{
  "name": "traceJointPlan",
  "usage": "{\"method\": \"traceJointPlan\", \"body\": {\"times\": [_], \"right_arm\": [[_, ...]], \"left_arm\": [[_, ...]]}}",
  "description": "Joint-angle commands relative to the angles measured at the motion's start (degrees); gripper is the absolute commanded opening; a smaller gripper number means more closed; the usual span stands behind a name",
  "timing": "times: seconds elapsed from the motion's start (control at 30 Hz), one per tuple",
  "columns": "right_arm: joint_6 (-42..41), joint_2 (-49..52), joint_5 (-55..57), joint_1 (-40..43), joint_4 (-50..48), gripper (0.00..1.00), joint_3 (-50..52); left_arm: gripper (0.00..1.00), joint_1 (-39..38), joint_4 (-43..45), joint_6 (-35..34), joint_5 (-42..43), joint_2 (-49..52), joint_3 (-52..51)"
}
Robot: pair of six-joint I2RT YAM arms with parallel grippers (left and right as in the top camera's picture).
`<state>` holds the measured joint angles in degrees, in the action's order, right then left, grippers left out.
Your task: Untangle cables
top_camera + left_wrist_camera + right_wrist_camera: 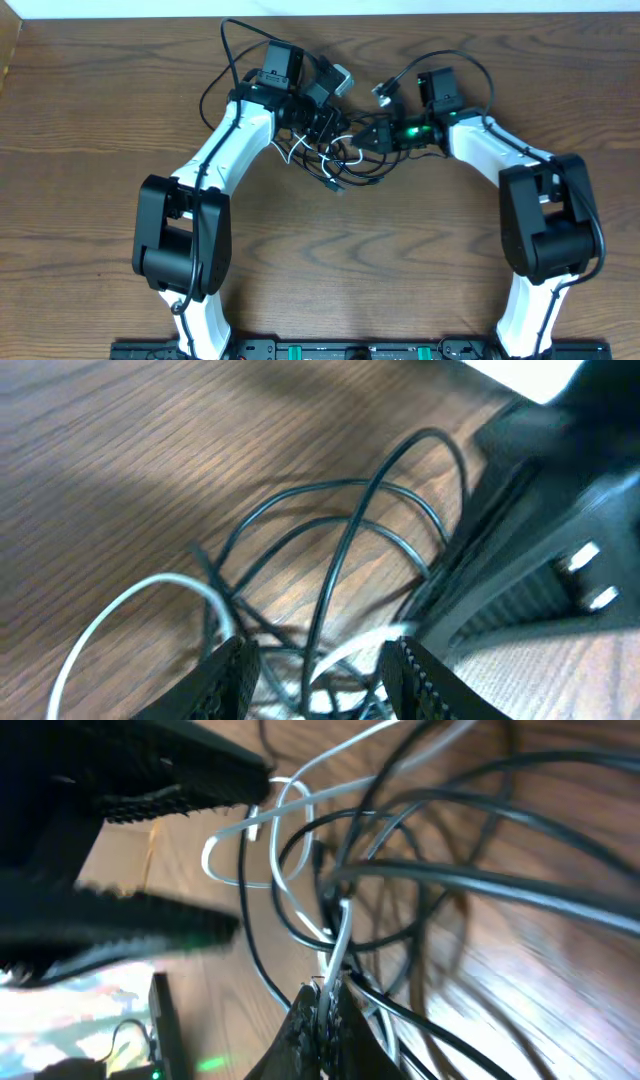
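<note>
Dark wood-grain table (90, 140), tangled cables (335, 162) mid-table, left hand (320, 665) half open around strands, right hand (322, 1010) pinching cables.

We count two arms, the left arm (215, 170) on one side of the cable tangle (335, 162) and the right arm (500, 160) on the other. Each carries one pincer, so two: the left pincer (322, 128) and the right pincer (368, 135), both at the tangle. Going by colour, we make out several black cables (372, 488) and at least one white cable (165, 579). One wooden surface (100, 120) lies beneath the tangle.
</note>
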<state>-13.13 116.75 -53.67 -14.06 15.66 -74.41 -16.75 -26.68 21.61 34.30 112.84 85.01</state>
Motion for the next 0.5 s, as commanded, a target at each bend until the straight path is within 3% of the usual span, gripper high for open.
{"method": "traceJointPlan", "body": {"times": [0.0, 0.47], "right_arm": [[1.0, -7.3, 7.2, 1.1, 2.1, 0.01, -0.6], [4.7, -33.2, 29.9, -0.1, 12.9, 0.01, -0.6]], "left_arm": [[0.45, 0.4, 0.2, -1.2, -1.0, 0.7, 0.3], [0.45, 0.4, 0.2, -3.3, -0.9, 2.9, 0.3]]}}
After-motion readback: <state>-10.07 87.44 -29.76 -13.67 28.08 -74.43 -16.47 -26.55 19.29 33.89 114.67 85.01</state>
